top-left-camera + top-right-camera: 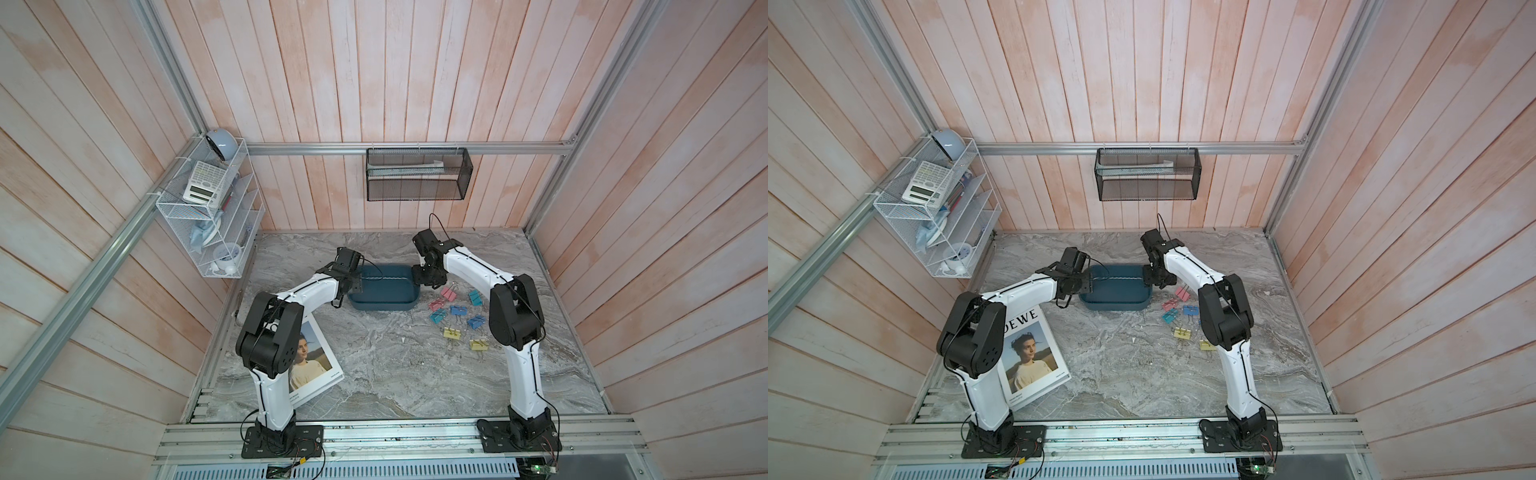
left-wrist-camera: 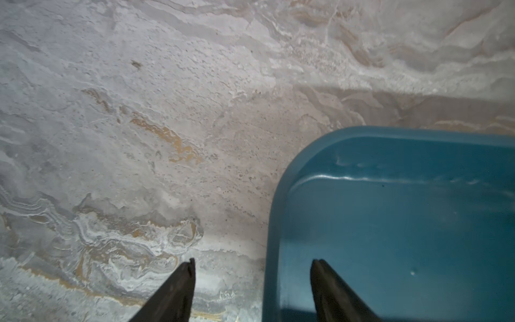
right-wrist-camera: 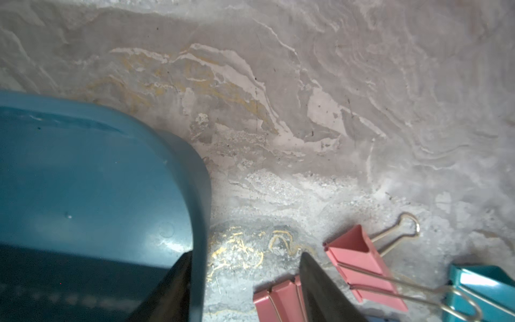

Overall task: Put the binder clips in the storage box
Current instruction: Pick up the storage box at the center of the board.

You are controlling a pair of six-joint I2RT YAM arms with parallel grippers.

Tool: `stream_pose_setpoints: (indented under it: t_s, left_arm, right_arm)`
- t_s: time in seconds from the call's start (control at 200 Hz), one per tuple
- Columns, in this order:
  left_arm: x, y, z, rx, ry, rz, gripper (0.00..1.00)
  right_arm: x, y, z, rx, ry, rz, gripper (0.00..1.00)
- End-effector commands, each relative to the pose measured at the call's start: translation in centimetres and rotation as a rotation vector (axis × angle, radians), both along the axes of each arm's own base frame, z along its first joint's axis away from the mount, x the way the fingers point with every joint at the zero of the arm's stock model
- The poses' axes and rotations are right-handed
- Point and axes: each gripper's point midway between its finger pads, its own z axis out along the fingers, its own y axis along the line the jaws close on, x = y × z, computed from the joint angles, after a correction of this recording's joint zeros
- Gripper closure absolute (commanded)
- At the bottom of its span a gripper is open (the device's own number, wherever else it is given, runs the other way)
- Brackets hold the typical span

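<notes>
The dark teal storage box (image 1: 382, 308) (image 1: 1113, 306) lies at the middle back of the marble table, with no clip showing inside. My left gripper (image 1: 353, 286) (image 2: 253, 262) is open astride its left end wall (image 2: 271, 223), one finger inside and one outside. My right gripper (image 1: 419, 276) (image 3: 246, 253) is open astride the right end wall (image 3: 200, 195) the same way. Several binder clips (image 1: 458, 310) (image 1: 1190, 310) lie loose on the table right of the box. Two pink clips (image 3: 359, 256) (image 3: 276, 301) and a teal clip (image 3: 485, 284) lie beside the right gripper's outer finger.
A magazine (image 1: 311, 365) lies on the table at the near left, partly under the left arm. A white wire rack (image 1: 212, 208) hangs on the left wall. A black mesh basket (image 1: 417, 174) hangs on the back wall above the box.
</notes>
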Motion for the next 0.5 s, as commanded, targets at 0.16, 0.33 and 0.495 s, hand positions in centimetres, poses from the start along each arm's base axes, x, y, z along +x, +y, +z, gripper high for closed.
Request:
stream_pose_setpoints:
  t_s: [0.16, 0.33, 0.495]
  left_arm:
    - [0.2, -0.6, 0.1, -0.039, -0.025, -0.011, 0.49]
    - [-0.7, -1.2, 0.5, -0.056, -0.027, -0.024, 0.55]
    - [-2.6, -2.1, 1.9, -0.067, -0.04, -0.045, 0.62]
  right_arm:
    - [-0.5, 0.9, -1.0, 0.045, 0.046, -0.008, 0.64]
    - [-0.9, 1.1, -0.5, 0.079, 0.034, -0.013, 0.77]
    - [-2.4, 1.0, 0.9, 0.106, 0.019, -0.006, 0.84]
